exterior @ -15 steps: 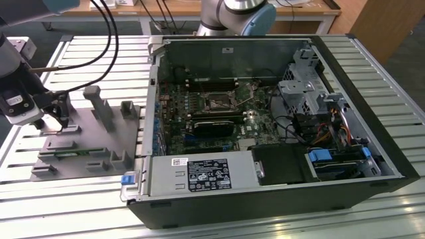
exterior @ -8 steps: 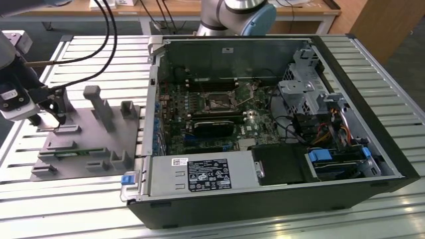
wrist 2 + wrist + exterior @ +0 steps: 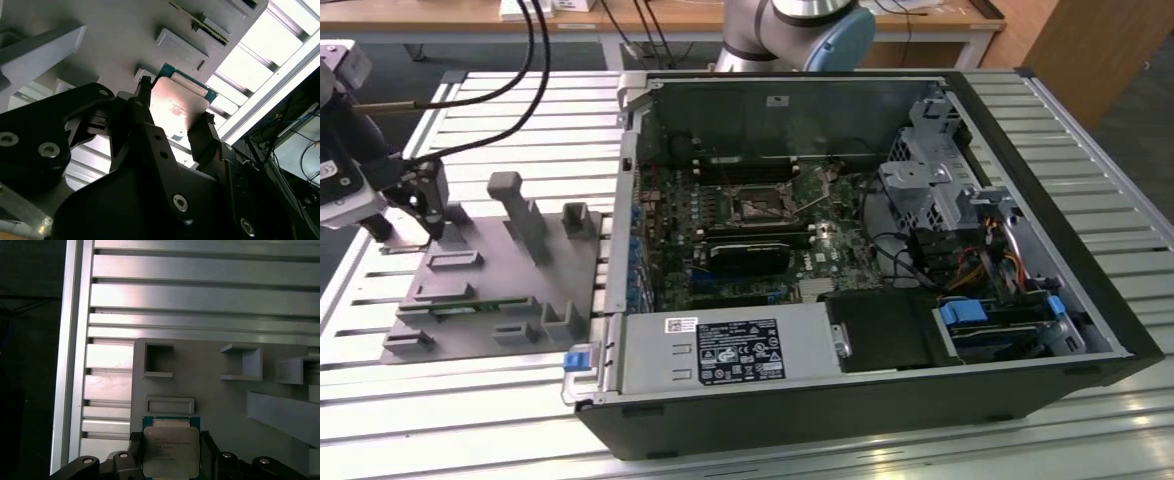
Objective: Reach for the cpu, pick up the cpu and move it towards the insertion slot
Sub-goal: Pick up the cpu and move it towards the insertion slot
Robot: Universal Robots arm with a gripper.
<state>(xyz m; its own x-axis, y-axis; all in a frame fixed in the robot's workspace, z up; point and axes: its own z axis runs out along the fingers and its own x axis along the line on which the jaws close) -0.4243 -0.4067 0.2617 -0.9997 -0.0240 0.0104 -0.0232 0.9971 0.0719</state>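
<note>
So, the claw is clamped on the cpu. It's over the grey fixture plate, near the surface edge.

Silvery square cpu sits clamped between fingers, insertion slot well apart.

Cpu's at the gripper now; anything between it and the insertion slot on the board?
Yes. In the exterior view, tall grey fixture posts and the case's side wall stand between the gripper at the cpu and the insertion slot. Nothing visible lies over the slot itself.
</note>
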